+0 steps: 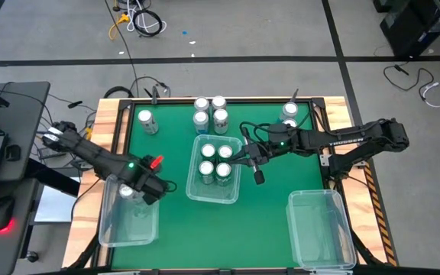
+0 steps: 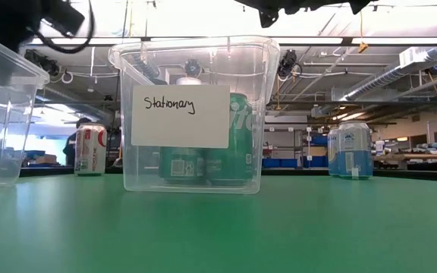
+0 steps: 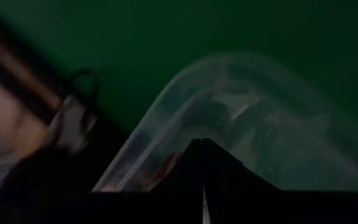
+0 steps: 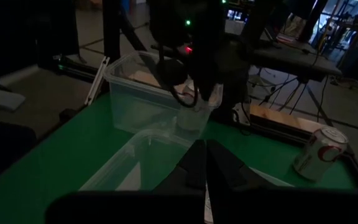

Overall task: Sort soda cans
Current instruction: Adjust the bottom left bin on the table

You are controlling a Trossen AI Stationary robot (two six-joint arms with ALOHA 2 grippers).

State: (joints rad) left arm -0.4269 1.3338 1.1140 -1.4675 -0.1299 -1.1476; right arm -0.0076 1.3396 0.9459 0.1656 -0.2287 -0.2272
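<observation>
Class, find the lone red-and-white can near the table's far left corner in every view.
High: can, upper left of the green mat.
Low: can, left of the labelled bin.
Left wrist: not in it.
Right wrist: can, beside the wooden table edge.
Landmark: labelled bin.

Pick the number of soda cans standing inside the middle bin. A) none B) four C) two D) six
B: the high view shows four silver tops in a two-by-two block inside the middle bin, the nearest-left soda can among them.
</observation>
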